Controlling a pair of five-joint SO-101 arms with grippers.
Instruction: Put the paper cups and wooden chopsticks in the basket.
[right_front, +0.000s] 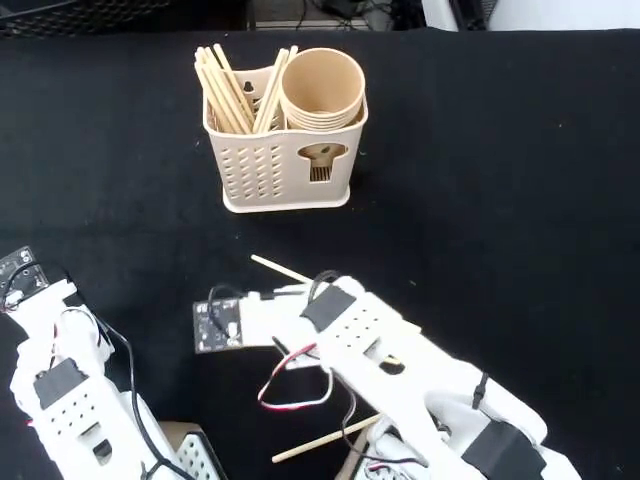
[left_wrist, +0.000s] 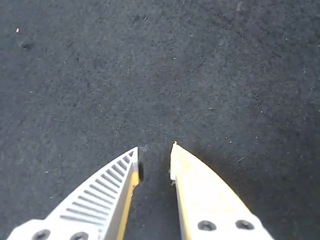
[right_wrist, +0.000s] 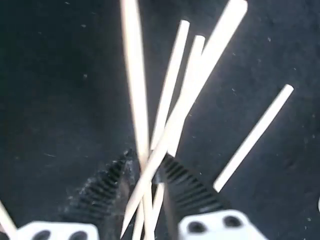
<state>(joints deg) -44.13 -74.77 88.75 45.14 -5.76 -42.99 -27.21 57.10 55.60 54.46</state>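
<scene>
The beige slotted basket (right_front: 280, 175) stands at the back of the black table. It holds a stack of paper cups (right_front: 322, 90) and a bundle of wooden chopsticks (right_front: 225, 90). Several more chopsticks (right_wrist: 172, 107) lie crossed on the cloth, and my right gripper (right_wrist: 145, 160) is shut on a few of them. In the high view the right arm (right_front: 380, 350) covers that pile; one chopstick (right_front: 278, 268) sticks out on its far side and another (right_front: 315, 441) lies near the front edge. My left gripper (left_wrist: 155, 148) hovers narrowly open over bare cloth.
The left arm (right_front: 60, 385) sits at the front left corner, apart from the right arm. Red and black cables (right_front: 295, 385) hang off the right arm. Black cloth stretches between the arms and the basket.
</scene>
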